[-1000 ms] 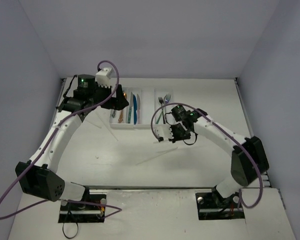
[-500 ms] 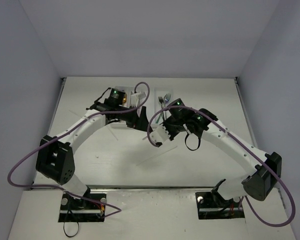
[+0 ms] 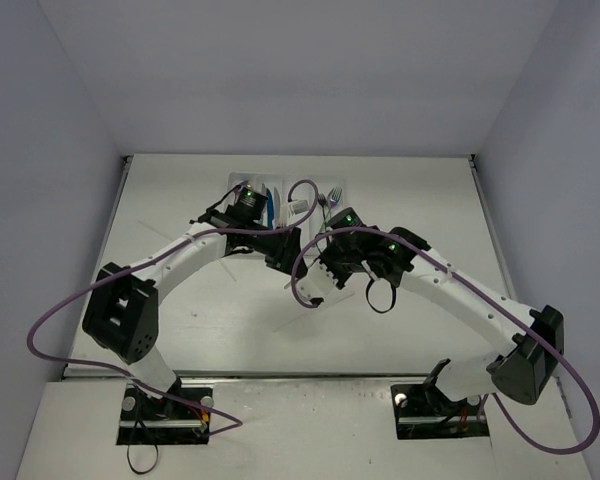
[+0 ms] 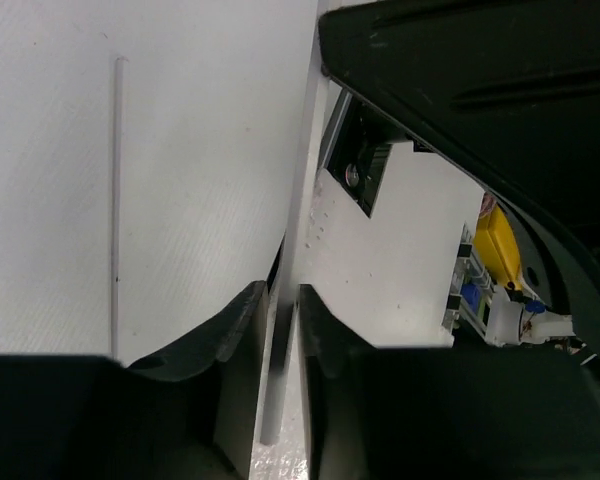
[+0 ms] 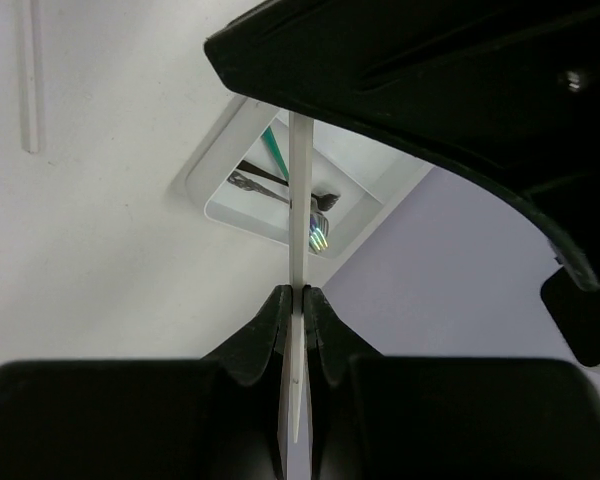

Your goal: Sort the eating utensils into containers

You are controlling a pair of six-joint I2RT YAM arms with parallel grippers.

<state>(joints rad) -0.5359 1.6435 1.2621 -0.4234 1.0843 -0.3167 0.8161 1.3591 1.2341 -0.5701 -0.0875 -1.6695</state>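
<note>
Within the right claw [image 5: 292, 295], pale stick [image 5: 300, 180], long axis toward the tray [image 5: 202, 170]

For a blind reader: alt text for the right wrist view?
The right gripper is shut on a thin pale stick running up the frame. Behind it, a white tray corner holds cutlery; a second stick lies on the table, top left.

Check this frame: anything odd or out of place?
Right gripper pinches a thin pale stick; left gripper brackets what looks like the same one. A second stick lies loose on the table, outside the tray.
</note>
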